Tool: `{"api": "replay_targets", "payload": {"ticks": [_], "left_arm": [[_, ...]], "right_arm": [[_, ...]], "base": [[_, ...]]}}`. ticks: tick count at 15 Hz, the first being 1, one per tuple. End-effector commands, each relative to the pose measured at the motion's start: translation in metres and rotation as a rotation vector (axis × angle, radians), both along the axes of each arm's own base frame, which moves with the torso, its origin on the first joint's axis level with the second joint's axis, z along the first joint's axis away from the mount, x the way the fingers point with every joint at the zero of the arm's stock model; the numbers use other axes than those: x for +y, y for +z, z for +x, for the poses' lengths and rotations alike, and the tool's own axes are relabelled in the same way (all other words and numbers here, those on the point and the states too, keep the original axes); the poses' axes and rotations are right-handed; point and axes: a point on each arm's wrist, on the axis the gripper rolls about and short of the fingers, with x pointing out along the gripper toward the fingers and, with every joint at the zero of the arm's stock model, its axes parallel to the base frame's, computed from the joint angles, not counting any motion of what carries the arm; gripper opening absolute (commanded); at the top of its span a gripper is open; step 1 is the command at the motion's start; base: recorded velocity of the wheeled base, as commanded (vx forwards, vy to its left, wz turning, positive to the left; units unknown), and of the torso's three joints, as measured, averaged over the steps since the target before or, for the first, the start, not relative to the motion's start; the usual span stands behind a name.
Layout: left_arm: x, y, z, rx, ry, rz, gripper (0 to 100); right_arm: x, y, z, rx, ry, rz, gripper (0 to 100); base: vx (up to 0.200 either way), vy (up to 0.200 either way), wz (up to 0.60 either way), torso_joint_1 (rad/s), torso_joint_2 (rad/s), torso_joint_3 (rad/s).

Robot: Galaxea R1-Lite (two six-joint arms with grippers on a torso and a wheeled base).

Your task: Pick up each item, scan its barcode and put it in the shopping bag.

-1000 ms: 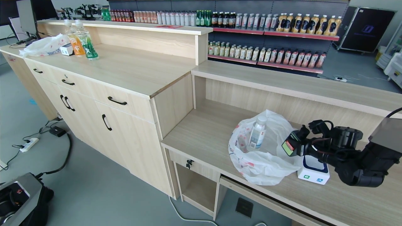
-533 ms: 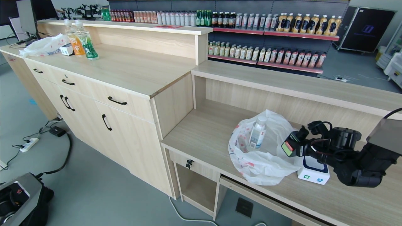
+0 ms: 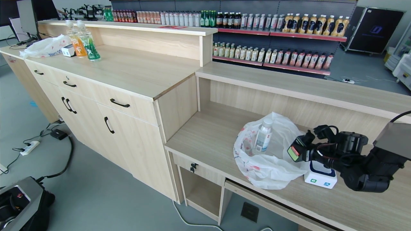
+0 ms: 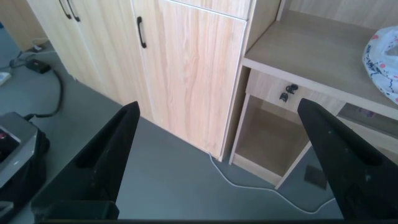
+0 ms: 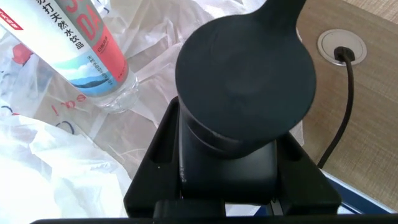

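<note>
Found right gripper (image 3: 301, 148) clamped on dark item (image 3: 293, 153), right of centre. Noted slight drift down, still over scanner (image 3: 321, 180) beside bag (image 3: 266, 168) with bottle (image 3: 263, 134) inside. Judged scan done, bagging next. Found left gripper (image 4: 217, 115) spread wide, empty

Bright, even light washes the pale surface (image 3: 212, 134), with soft shadows under its ledges. The white shopping bag (image 5: 56, 168) glares beside the matte dark item (image 5: 242, 81), and straight edges bow toward the head view's borders.
</note>
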Motion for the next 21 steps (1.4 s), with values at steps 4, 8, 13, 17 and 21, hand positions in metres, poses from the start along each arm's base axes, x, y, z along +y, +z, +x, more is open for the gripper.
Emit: {"api": "replay_targets", "payload": {"ticks": [4,8,13,17,21], "left_arm": [[0.000,0.000,0.000,0.000,0.001,0.000,100],[0.000,0.000,0.000,0.000,0.001,0.000,100],[0.000,0.000,0.000,0.000,0.000,0.000,100],[0.000,0.000,0.000,0.000,0.001,-0.002,100],[0.000,0.000,0.000,0.000,0.000,0.000,100]], "right_arm": [[0.000,-0.002,-0.001,0.004,0.003,-0.012,0],[0.001,0.005,-0.004,-0.002,0.006,-0.012,100],[0.006,0.105,-0.034,-0.172,0.041,-0.043,100],[0.009,0.162,-0.075,-0.313,0.039,-0.110,100],[0.007,0.215,-0.142,-0.364,0.016,-0.271,100]], "base": [[0.000,0.000,0.00,0.000,0.00,0.000],[0.000,0.000,0.00,0.000,0.00,0.000],[0.000,0.000,0.00,0.000,0.00,0.000],[0.000,0.000,0.00,0.000,0.00,0.000],[0.000,0.000,-0.30,0.002,0.00,0.001]]}}
